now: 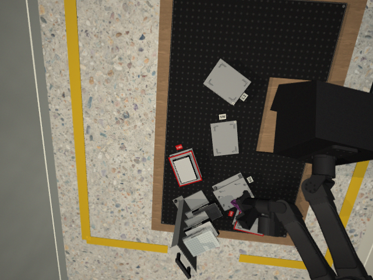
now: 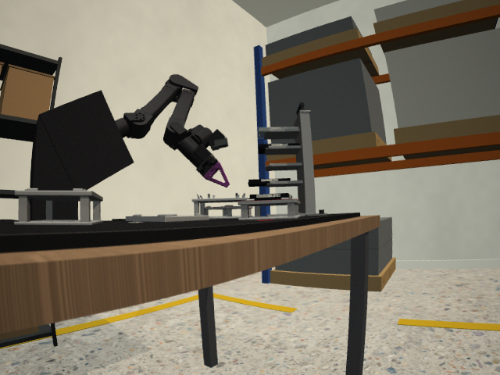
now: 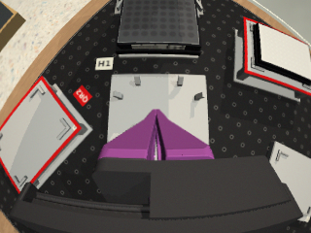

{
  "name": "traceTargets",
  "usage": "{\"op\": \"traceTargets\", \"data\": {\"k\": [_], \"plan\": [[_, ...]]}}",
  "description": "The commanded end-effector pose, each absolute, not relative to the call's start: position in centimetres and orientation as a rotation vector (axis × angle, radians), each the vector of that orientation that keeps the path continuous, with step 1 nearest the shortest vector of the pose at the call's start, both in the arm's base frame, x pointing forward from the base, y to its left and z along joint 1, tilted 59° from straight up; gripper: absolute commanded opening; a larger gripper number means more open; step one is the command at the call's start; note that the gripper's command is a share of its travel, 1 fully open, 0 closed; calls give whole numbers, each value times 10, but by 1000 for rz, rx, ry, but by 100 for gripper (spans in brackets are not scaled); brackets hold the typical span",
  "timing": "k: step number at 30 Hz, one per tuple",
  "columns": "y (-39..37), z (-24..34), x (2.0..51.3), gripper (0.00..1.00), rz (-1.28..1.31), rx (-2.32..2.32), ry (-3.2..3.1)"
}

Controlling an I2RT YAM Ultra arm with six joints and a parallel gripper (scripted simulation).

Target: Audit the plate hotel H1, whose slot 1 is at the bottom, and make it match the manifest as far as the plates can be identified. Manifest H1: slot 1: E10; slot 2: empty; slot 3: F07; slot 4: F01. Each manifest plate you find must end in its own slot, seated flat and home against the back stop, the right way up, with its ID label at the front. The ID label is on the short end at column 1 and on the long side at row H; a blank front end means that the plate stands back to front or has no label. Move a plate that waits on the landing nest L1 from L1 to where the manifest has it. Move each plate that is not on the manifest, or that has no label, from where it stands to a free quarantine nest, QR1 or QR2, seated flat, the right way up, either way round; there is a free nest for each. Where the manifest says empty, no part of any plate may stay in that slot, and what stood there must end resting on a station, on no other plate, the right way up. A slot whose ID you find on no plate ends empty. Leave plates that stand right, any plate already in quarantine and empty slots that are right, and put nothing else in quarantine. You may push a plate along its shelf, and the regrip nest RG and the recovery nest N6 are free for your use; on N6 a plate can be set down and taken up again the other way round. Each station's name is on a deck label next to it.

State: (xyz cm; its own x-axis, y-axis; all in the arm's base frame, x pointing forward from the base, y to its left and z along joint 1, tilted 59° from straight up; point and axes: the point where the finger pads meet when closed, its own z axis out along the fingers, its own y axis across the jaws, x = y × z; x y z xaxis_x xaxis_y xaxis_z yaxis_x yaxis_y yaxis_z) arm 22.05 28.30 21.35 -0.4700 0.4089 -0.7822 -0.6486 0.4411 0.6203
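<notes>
A wooden table carries a black perforated mat and stands on a speckled floor marked with yellow tape. Storage shelving with orange beams fills the far right of the room.

On the mat lie two bare grey nests, a red-edged nest holding a white plate, a second red-edged nest that is vacant, and a raised grey nest directly before the plate rack. The rack stands at the mat's edge. Its shelves hold dark plates, and one dark plate faces the wrist camera just past the raised nest. Open mat lies between the nests.

The arm reaches out from its black base housing, elbow high, wrist angled down toward the rack. The purple gripper hangs above the raised nest, apart from it. Its fingers are pressed together to a point, with nothing between them.
</notes>
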Motion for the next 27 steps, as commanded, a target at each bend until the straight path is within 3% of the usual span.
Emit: {"op": "traceTargets", "data": {"k": [1,27], "plan": [[281,217,225,0,1249,-200,1635],[285,226,237,0,1249,-200,1635]]}}
